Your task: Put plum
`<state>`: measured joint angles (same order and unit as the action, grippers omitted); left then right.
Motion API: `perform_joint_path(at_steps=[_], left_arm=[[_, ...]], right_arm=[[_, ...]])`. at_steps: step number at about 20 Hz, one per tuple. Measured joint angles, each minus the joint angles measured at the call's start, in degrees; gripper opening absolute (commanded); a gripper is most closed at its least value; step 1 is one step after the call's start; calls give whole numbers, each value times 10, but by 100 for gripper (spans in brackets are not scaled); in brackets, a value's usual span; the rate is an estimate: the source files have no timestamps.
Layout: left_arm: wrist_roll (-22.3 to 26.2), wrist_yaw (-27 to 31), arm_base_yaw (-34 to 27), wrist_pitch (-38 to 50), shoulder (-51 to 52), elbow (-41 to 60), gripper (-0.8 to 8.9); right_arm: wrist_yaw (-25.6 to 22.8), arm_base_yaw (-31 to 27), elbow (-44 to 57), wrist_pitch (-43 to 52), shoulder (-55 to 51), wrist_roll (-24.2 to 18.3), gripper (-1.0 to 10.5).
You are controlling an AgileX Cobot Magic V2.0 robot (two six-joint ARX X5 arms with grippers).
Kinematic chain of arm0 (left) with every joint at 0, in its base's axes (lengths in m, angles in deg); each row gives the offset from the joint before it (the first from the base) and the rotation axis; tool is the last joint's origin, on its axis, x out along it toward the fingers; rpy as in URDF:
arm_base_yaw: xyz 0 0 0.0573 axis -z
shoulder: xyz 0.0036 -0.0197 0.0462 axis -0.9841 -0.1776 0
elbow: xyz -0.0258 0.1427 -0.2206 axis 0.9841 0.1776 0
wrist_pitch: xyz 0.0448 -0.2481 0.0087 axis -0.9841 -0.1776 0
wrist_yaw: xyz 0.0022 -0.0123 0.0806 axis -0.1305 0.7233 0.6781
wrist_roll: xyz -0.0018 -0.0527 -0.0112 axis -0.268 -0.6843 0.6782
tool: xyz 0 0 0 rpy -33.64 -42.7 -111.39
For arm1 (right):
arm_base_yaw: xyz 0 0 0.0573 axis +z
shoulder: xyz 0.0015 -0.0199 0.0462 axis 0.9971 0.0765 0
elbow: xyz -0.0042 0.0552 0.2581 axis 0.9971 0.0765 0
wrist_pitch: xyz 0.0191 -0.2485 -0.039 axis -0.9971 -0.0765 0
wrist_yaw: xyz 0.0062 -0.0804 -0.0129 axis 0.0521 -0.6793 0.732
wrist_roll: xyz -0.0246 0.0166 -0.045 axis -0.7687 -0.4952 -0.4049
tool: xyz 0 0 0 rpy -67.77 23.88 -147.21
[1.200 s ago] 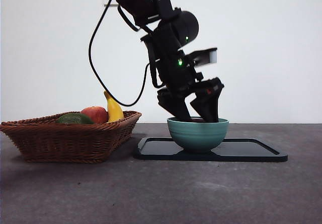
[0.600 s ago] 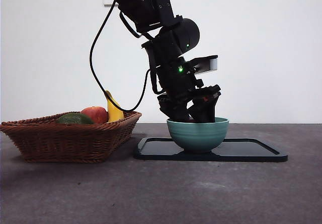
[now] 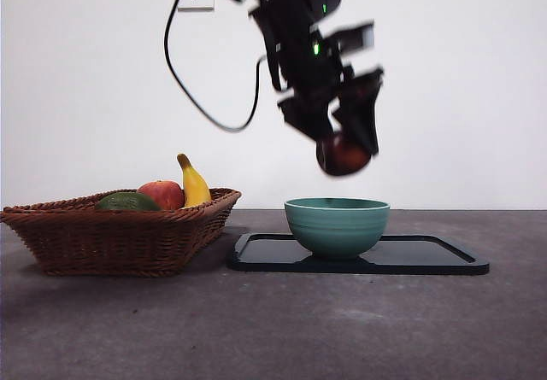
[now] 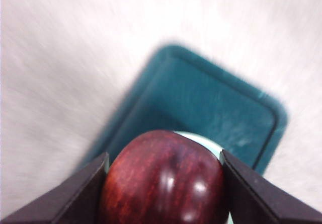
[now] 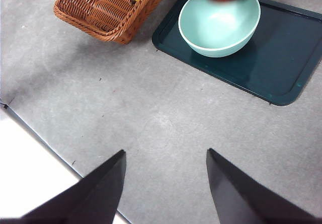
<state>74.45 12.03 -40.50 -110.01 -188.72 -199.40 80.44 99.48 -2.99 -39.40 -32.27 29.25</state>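
We've got the plum [image 3: 344, 155] clamped in the left hand [image 3: 342, 145], hanging directly above the bowl [image 3: 337, 224]; right hand [image 5: 166, 183] idle, jaws wide, w/ nothing held.

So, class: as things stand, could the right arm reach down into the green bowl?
Probably not cleanly. The left gripper, jaws shut on the plum, hangs directly above the green bowl, blocking the way down. The right gripper, jaws open, waits apart over bare table.

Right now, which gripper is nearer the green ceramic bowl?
Left. The left gripper hangs just above the green ceramic bowl, clamped on the dark maroon plum. The right gripper waits open over bare table, well back from it.
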Motion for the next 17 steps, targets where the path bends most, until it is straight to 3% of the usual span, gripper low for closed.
perform_joint_path(at_steps=[6, 17], left_arm=[[-9, -21, -41, -120, 20, -90, 234], [-11, -134, -243, -229, 255, -64, 216]], right_arm=[[0, 0, 0, 0, 0, 0, 256], [0, 0, 0, 3, 0, 0, 256]])
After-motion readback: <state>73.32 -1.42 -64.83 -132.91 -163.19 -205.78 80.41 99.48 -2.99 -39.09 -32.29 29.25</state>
